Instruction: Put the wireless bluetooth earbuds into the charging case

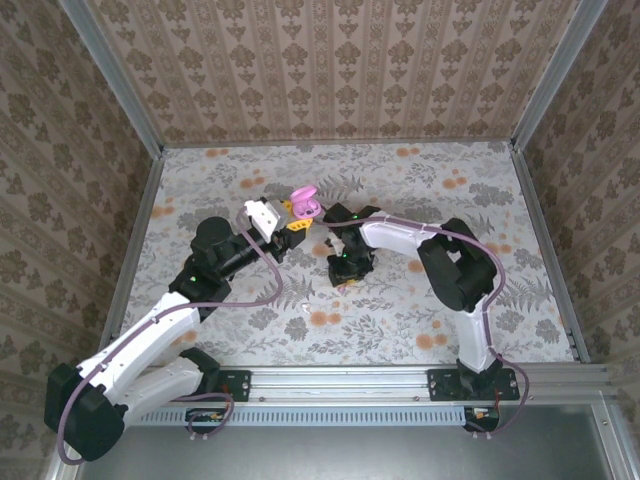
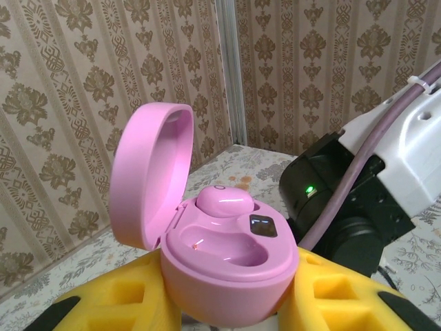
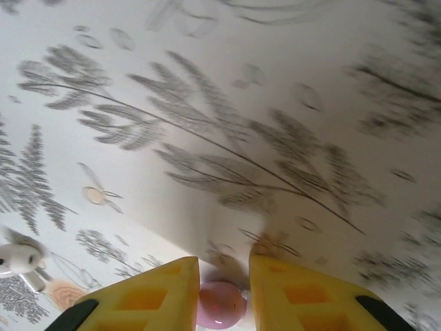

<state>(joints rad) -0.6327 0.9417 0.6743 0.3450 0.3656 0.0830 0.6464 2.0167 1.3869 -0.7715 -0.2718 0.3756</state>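
My left gripper [image 2: 231, 307] is shut on the pink charging case [image 2: 227, 265], its yellow fingers [image 2: 103, 303] pressed to both sides. The case's lid [image 2: 148, 172] stands open to the left. One pink earbud [image 2: 224, 201] sits in the far slot, and the near slot [image 2: 224, 245] is empty. From above, the case [image 1: 303, 204] hangs over the middle of the table in the left gripper [image 1: 296, 222]. My right gripper [image 1: 346, 270] points down at the table just right of it. It [image 3: 222, 296] is part open, with a second pink earbud [image 3: 220, 305] between its yellow fingers [image 3: 155, 296].
A white earbud [image 3: 17, 258] lies on the floral table surface [image 3: 227, 103] to the left of the right gripper. The right arm's black and white links [image 2: 358, 193] stand close behind the case. Patterned walls [image 1: 330, 70] enclose the table on three sides.
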